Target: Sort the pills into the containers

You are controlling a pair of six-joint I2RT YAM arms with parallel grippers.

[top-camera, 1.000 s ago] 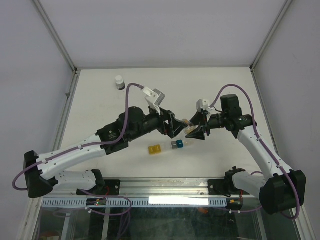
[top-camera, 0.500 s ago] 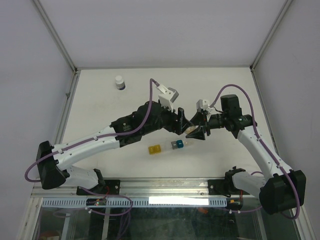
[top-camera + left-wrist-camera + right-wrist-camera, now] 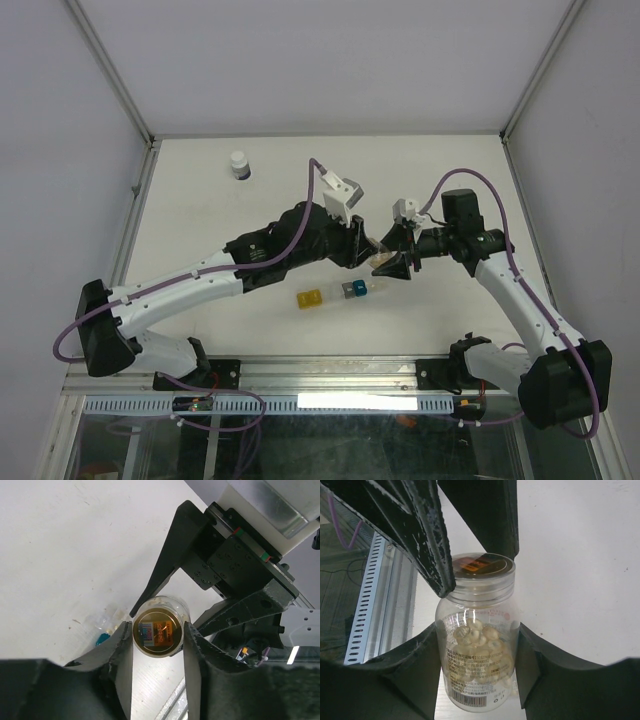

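My right gripper [image 3: 477,647] is shut on a clear pill bottle [image 3: 477,680], held above the table's middle [image 3: 381,263]. Pale yellow pills [image 3: 482,640] fill its lower half. The bottle's clear cap [image 3: 157,632] has an orange label, and my left gripper [image 3: 157,630] is shut on it, one finger [image 3: 122,647] pressing each side. In the right wrist view the left gripper's fingers [image 3: 427,535] come down onto the cap [image 3: 482,570]. The containers lie on the table just below as a short strip, with a yellow cube [image 3: 309,298], a blue one [image 3: 355,290] and clear ones.
A small dark bottle with a white cap [image 3: 239,164] stands at the back left. The table's metal rail [image 3: 330,375] runs along the near edge, between the arm bases. White walls close in the left, right and back sides.
My left arm has reached right to the bottle, and its jaws have closed from open onto the cap. The right arm and the bottle have stayed put.
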